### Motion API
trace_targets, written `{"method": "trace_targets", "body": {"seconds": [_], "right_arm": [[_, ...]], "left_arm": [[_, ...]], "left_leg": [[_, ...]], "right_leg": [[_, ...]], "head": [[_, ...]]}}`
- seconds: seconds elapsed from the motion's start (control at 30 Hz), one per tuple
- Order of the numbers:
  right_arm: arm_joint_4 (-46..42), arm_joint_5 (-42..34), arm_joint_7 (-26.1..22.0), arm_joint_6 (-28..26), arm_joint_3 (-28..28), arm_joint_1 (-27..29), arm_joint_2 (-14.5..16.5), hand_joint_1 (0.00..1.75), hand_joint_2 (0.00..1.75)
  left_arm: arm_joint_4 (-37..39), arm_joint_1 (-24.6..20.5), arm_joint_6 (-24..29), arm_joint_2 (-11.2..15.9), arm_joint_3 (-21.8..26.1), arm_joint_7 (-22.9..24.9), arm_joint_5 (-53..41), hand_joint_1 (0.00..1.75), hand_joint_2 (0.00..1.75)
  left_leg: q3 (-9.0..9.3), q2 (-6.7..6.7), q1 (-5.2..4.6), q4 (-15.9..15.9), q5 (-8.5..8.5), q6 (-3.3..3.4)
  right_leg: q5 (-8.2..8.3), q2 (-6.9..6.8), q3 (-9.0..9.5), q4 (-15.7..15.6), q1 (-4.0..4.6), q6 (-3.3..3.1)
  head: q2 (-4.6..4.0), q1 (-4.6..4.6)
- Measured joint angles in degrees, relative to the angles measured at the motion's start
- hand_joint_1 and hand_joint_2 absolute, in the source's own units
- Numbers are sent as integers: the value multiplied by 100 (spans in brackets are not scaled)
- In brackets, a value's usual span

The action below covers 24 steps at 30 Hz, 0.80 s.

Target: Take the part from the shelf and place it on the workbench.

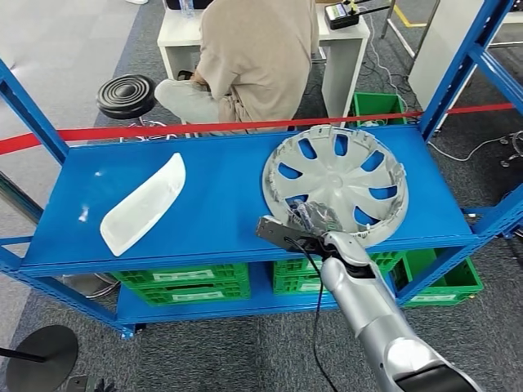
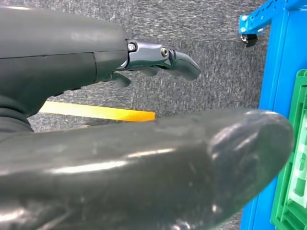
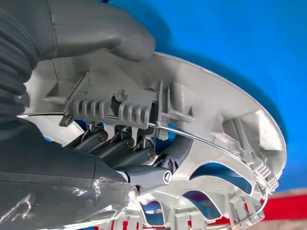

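part: the grey wheel cover (image 1: 336,184) lies on the right half of the blue shelf (image 1: 222,196), its near rim right at the shelf's front edge.
my right hand: my right hand (image 1: 315,220) is at that near rim; in the right wrist view my thumb (image 3: 108,31) lies over the rim's outer side and my fingers (image 3: 119,148) are curled under the ribbed inner edge, so i am gripping the cover (image 3: 203,124).
my left hand: my left hand (image 2: 145,158) hangs low beside the shelf's blue frame (image 2: 275,72), above grey carpet (image 2: 203,28); fingers (image 2: 163,57) stretched out, apart, holding nothing.
edges: the cover's far rim is close to the shelf's back edge, near the red tape (image 1: 185,128).
open room: bare blue surface between the cover and the white curved piece (image 1: 145,204) on the left half.
behind: a seated person (image 1: 259,57) just beyond the shelf.
below: green crates (image 1: 185,282) on the lower level.
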Motion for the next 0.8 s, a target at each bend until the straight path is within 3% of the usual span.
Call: {"method": "trace_targets", "body": {"seconds": [0.07,0.17,0.2,0.23,0.3,0.33,0.37,0.4,0.47,0.53,0.63,0.7,0.73,0.8], "right_arm": [[-243,-38,-16,-15,0,116,3,175,175],[-581,-80,-53,-34,0,292,4,175,175],[-700,-95,-63,-38,0,342,4,175,175],[-817,-109,-72,-43,1,386,4,175,175],[-1045,-146,-86,-62,2,471,4,175,175],[-1152,-172,-92,-73,2,521,4,175,175],[-1261,-201,-96,-82,2,575,4,175,175],[-1371,-226,-99,-87,2,624,4,175,175],[-1615,-277,-115,-93,3,697,5,175,175],[-1850,-333,-156,-110,9,742,15,175,175],[-2162,-467,-236,-141,15,842,29,175,175],[-2331,-521,-267,-148,15,899,38,175,175],[-2392,-542,-284,-149,16,912,45,175,175],[-2482,-665,-371,-161,17,950,54,175,175]], "left_arm": [[-3,-5,-1,-22,4,0,-1,0,0],[-5,4,-8,-53,10,0,-2,0,0],[-7,6,-13,-64,15,0,-2,0,0],[-12,6,-17,-72,23,0,-2,0,0],[-26,6,-28,-82,49,0,-2,0,0],[-33,7,-34,-85,64,0,-3,0,0],[-38,8,-40,-92,79,0,-5,0,0],[-41,10,-45,-104,90,0,-9,0,0],[-47,11,-52,-131,104,0,-18,0,0],[-65,9,-55,-147,119,-1,-25,0,0],[-91,14,-66,-160,145,-2,-34,0,0],[-96,15,-70,-176,153,-3,-39,0,0],[-97,11,-73,-182,155,-3,-41,0,0],[-99,9,-77,-189,163,-4,-44,0,0]], "left_leg": [[136,-8,-7,-348,68,57],[110,-17,-18,-369,81,191],[110,-16,-13,-373,88,231],[111,-16,-8,-377,93,261],[112,-15,-13,-376,85,294],[115,-16,-16,-376,80,301],[121,-19,-17,-375,74,305],[130,-24,-15,-374,66,303],[159,-35,-11,-370,38,271],[158,-40,-33,-350,11,208],[139,-41,-47,-365,22,119],[100,-27,-41,-279,-68,68],[8,-19,-42,-83,-198,47],[-337,-9,-47,634,-554,27]], "right_leg": [[11,18,-44,16,21,70],[6,11,-88,17,1,160],[-79,5,-143,133,-4,186],[-227,0,-256,379,-6,205],[-601,-3,-604,1163,-3,222],[-715,-3,-766,1503,-3,224],[-727,-3,-850,1667,-3,220],[-625,-4,-830,1600,-5,214],[-233,-7,-511,895,-13,203],[-19,0,-195,245,-17,185],[-34,18,-151,127,-2,97],[-34,19,-155,120,-13,19],[-33,17,-151,113,-20,-16],[-41,14,-150,111,-13,-55]], "head": [[0,-2],[0,12],[0,23],[0,33],[0,54],[0,57],[0,58],[0,59],[0,63],[0,68],[0,48],[0,39],[0,31],[0,22]]}}
